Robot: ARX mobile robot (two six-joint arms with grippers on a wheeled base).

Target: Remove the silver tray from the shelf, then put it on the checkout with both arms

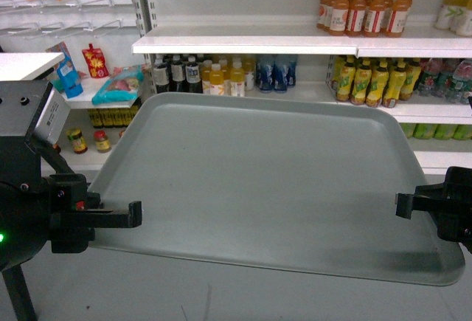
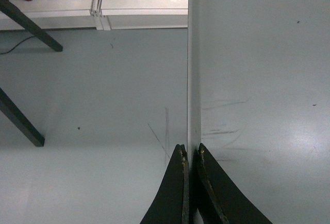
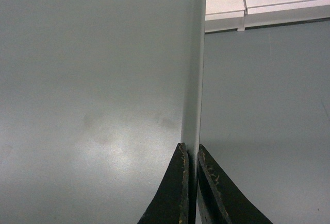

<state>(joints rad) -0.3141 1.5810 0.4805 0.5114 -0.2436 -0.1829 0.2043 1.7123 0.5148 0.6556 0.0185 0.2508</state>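
Silver tray [image 1: 273,181], clear of the shelf [image 1: 243,40] and hanging over bare floor, spans between the left gripper [image 1: 135,215] and right gripper [image 1: 403,204], each clamped on a side rim; level, matched travel looks essential.

The head camera sits high between the two arms and looks forward and slightly down, taking in the whole silver tray [image 1: 273,188] with the store shelving [image 1: 295,40] behind it. The left wrist camera looks along its closed fingers [image 2: 175,193] forward and down at the tray's left rim and the grey floor [image 2: 93,95], very close. The right wrist camera does the same at the right rim, so all three views share the silver tray [image 3: 93,90].
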